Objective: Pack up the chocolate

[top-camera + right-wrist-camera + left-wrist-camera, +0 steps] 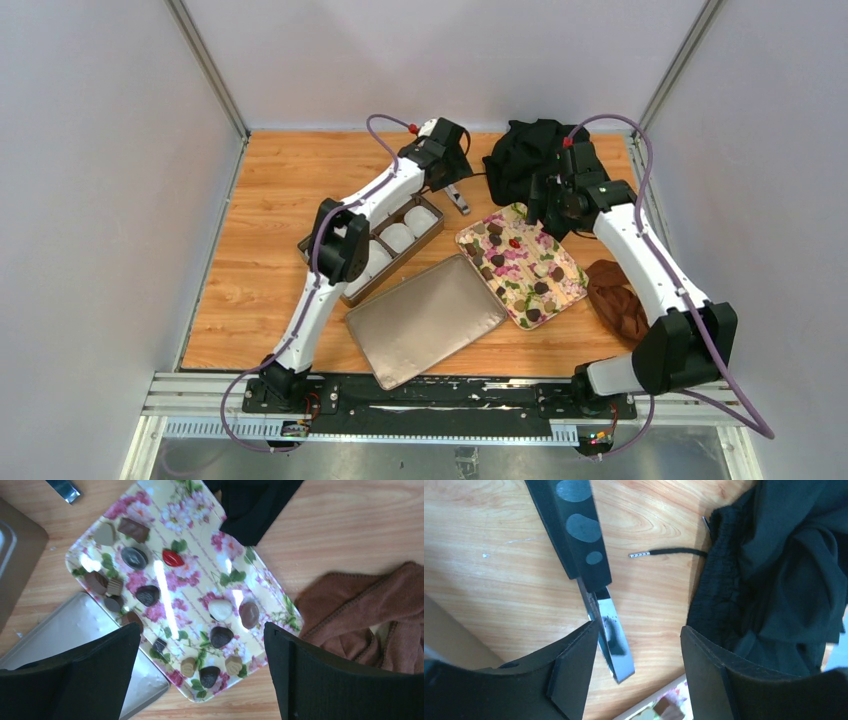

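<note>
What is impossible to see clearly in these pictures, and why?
- Top view: the left arm covers part of the box; its white cups cannot be counted.
- Top view: the chocolates are too small to tell shapes.
- Left wrist view: the top edge cuts off the tool.

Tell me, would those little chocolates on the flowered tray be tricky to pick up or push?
Probably light and stiff: each chocolate is a small, solid-looking lump. The rounded, glossy ones may slip sideways when squeezed. The tray looks shiny, so a nudged piece would likely slide rather than stay put.
</note>
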Controlling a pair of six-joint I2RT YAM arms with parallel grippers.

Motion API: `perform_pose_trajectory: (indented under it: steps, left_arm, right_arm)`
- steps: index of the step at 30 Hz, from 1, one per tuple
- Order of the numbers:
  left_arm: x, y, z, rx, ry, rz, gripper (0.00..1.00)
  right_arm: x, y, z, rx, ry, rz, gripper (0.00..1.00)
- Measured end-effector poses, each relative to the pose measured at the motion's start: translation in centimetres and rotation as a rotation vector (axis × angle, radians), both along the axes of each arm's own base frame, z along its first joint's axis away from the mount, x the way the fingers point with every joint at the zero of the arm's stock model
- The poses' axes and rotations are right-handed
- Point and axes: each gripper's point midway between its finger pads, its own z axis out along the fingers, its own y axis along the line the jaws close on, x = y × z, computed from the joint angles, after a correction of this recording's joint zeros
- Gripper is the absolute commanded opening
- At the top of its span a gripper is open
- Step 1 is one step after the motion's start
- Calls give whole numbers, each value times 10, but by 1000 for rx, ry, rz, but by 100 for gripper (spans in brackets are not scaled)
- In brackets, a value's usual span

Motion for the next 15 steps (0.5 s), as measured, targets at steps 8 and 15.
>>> perform_pose_trajectory:
  steps: [8,15]
  left_arm:
    - [-38,34,118,66,-168,-144,67]
    - [-86,144,226,98,-355,-123,68]
  right_arm:
    - [47,46,26,-6,-65,117,97]
    - [88,97,14,-27,-54,246,90]
